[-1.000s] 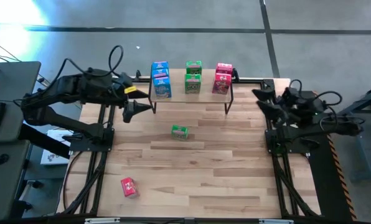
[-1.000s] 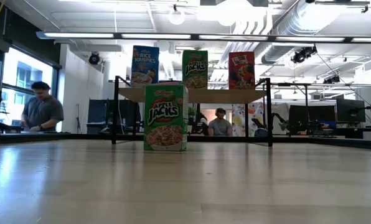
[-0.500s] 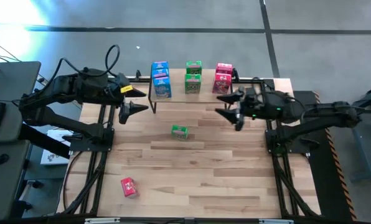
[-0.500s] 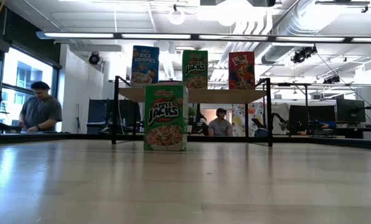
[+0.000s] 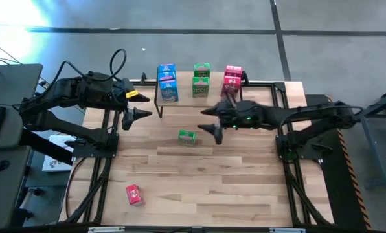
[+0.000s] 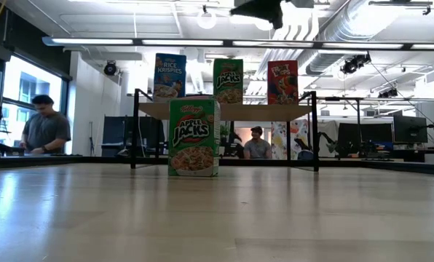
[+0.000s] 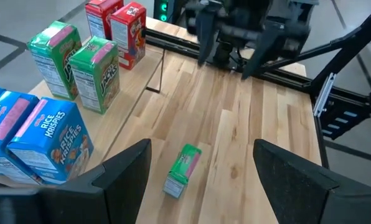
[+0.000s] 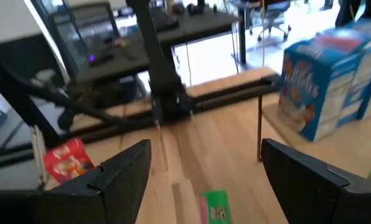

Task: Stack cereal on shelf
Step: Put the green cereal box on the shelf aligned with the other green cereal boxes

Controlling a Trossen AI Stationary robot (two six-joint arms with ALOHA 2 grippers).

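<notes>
The shelf (image 5: 183,100) stands at the table's far middle. On its top stand blue (image 5: 168,83), green (image 5: 201,80) and red (image 5: 231,79) cereal boxes. One green cereal box (image 5: 187,136) stands upright on the tabletop in front of the shelf, also in the low view (image 6: 194,137) and the left wrist view (image 7: 182,169). A red box (image 5: 134,194) lies near the table's near left corner. My right gripper (image 5: 208,123) hovers open just right of the green box, above the table. My left gripper (image 5: 136,120) hangs open by the shelf's left end.
Black frame rails (image 5: 105,162) run along the table's left and right edges. Bare tabletop (image 5: 219,181) lies in front of the green box. Beyond the table, people sit at desks (image 6: 48,131) in the room.
My right gripper has swung from the table's right edge toward the left, across the shelf's front, to a spot beside the green box on the table, staying open. No box has moved.
</notes>
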